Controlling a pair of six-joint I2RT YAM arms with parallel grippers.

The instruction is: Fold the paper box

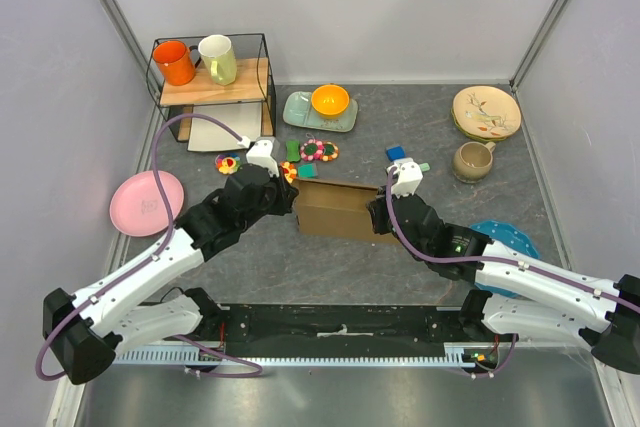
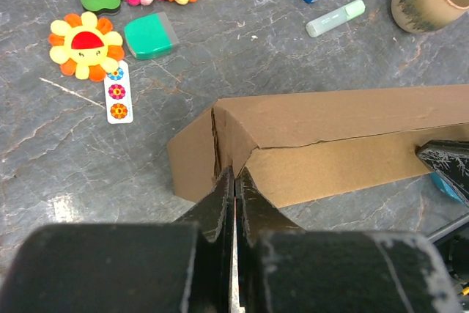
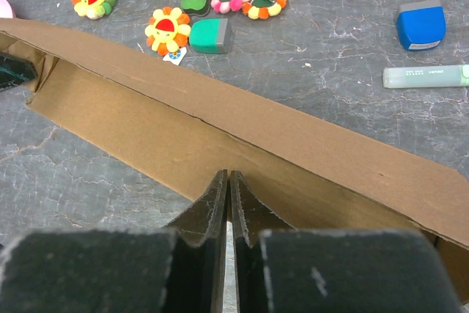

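Observation:
The paper box (image 1: 335, 209) is a long brown cardboard piece held up above mid-table, its walls partly raised. My left gripper (image 1: 292, 201) is at its left end. In the left wrist view the gripper (image 2: 234, 174) is shut, tips pressed at the creased corner of the box (image 2: 344, 137), its thin cardboard between them. My right gripper (image 1: 378, 215) is at the right end. The right wrist view shows it (image 3: 228, 175) shut, tips against the near wall of the box (image 3: 242, 122).
Just behind the box lie small toys: flower charms (image 1: 318, 150), a green eraser (image 2: 149, 36), a blue eraser (image 1: 396, 154) and a marker (image 2: 335, 18). Pink plate (image 1: 147, 202) left, blue plate (image 1: 505, 242) right, brown mug (image 1: 472, 160), wire shelf (image 1: 212, 82) with mugs at back.

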